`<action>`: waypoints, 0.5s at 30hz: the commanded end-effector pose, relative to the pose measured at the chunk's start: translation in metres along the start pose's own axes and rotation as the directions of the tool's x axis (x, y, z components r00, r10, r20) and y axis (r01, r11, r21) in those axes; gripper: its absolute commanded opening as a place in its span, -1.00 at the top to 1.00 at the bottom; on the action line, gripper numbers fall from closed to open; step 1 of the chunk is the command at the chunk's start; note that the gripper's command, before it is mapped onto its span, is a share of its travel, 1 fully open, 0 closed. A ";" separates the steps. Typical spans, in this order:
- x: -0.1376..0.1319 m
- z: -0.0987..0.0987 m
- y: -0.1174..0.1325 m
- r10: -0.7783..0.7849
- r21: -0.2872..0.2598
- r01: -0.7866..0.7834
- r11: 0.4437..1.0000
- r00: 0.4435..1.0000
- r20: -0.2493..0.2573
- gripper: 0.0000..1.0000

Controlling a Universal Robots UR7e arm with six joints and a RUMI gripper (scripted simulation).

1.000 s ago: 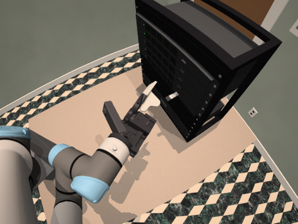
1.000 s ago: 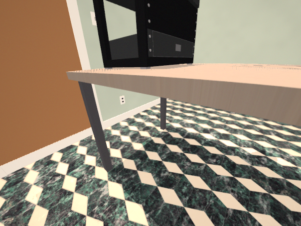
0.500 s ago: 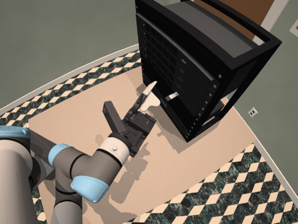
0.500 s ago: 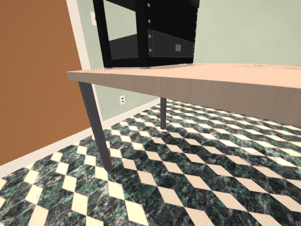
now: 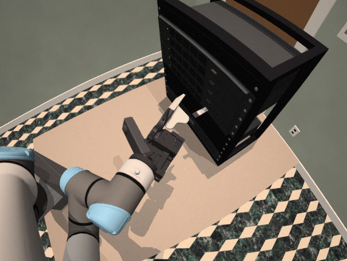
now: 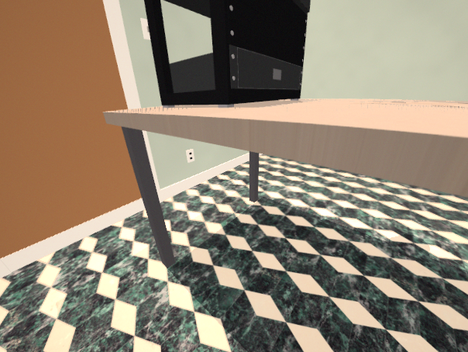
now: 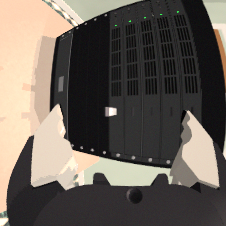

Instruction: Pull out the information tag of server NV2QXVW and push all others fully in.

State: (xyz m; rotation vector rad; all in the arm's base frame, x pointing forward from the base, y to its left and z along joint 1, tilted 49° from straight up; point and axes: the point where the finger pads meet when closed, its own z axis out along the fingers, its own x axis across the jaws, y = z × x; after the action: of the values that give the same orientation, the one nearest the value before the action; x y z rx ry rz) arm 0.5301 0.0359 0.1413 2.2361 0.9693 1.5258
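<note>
Tag, pale-faced and jutting from the front of the rack [image 5: 300, 65] [image 6: 221, 58] [image 7: 214, 75], belongs to the lowest of its five green-lit servers; the print on this pale tag [image 5: 201, 111] [image 7: 111, 112] is too small to read, so I cannot tell whether it is NV2QXVW, or whether it has reached its stop. Above it on the rack's front, four small dark tag ends sit in a row, one per server, with no pale face showing. Just in front of the rack, the gripper [image 5: 186, 106] [image 7: 123, 107] has its jaws spread all the way and has hold of nothing; in the wrist view the pale tag appears between its two light fingertips. Below the servers, past a dark gap in the rack, a flat panel [image 6: 256, 71] [image 7: 60, 60] bears a grey square. The rack stands upright on the table [image 5: 218, 195] [image 6: 310, 139] [image 7: 20, 95], and the arm [image 5: 115, 190] reaches towards it from the side its front faces. Beyond the rack, a wall outlet [image 5: 294, 130] [image 6: 190, 155] sits low on the green wall

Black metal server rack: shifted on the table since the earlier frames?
No. The black metal server rack keeps its place against the tan tabletop's edge.
</note>
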 end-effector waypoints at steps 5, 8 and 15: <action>0.000 0.013 0.007 0.000 0.002 0.000 1.000 1.000 -0.001 -1.00; 0.000 0.017 0.010 0.000 0.002 0.000 1.000 1.000 -0.001 -1.00; 0.000 0.028 0.017 0.000 0.002 0.000 1.000 1.000 -0.001 -1.00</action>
State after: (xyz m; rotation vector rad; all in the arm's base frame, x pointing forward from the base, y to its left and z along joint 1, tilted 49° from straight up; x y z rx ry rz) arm 0.5500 0.0297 0.1401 2.2356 0.9700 1.5262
